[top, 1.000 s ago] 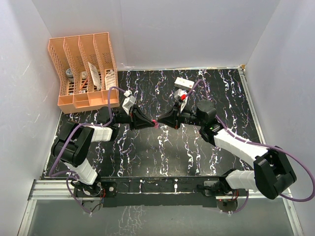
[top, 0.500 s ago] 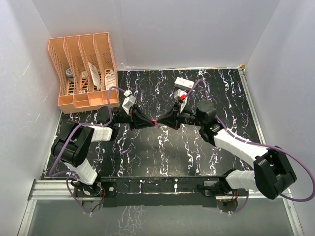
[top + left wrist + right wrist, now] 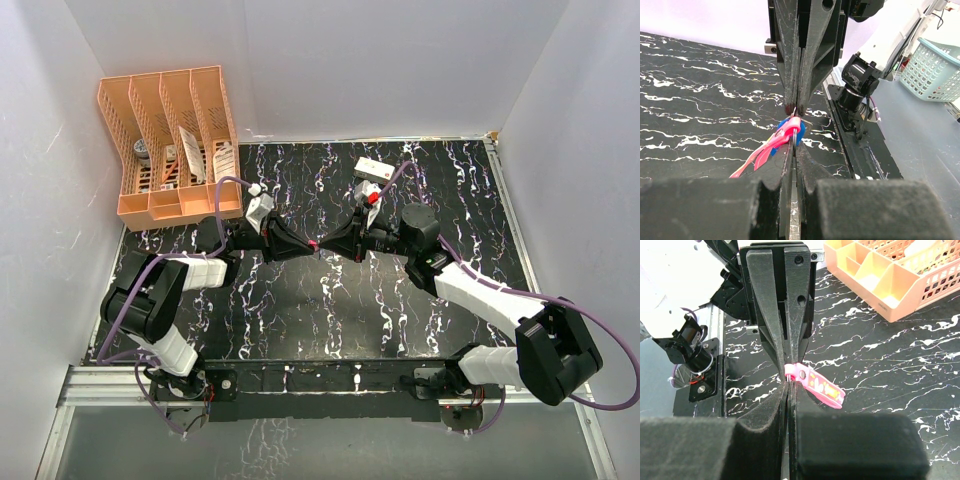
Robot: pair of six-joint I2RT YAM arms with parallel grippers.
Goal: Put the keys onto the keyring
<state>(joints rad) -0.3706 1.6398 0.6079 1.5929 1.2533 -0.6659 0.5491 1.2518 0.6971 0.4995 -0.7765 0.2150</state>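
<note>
Seen from the left wrist, the left gripper is pressing its jaws nearly together, and its dark fingers are hiding most of what sits at their tips. The pink key is trailing out to the left of those tips, and only an edge of the blue-headed key is peeking out behind it. A thin wire loop is barely showing beside them. Just beyond, the right gripper, equally closed, is meeting the bunch tip to tip above the table. Which jaws are actually pinching the keys cannot be told. Farther back, a white box and an orange organizer are standing.
</note>
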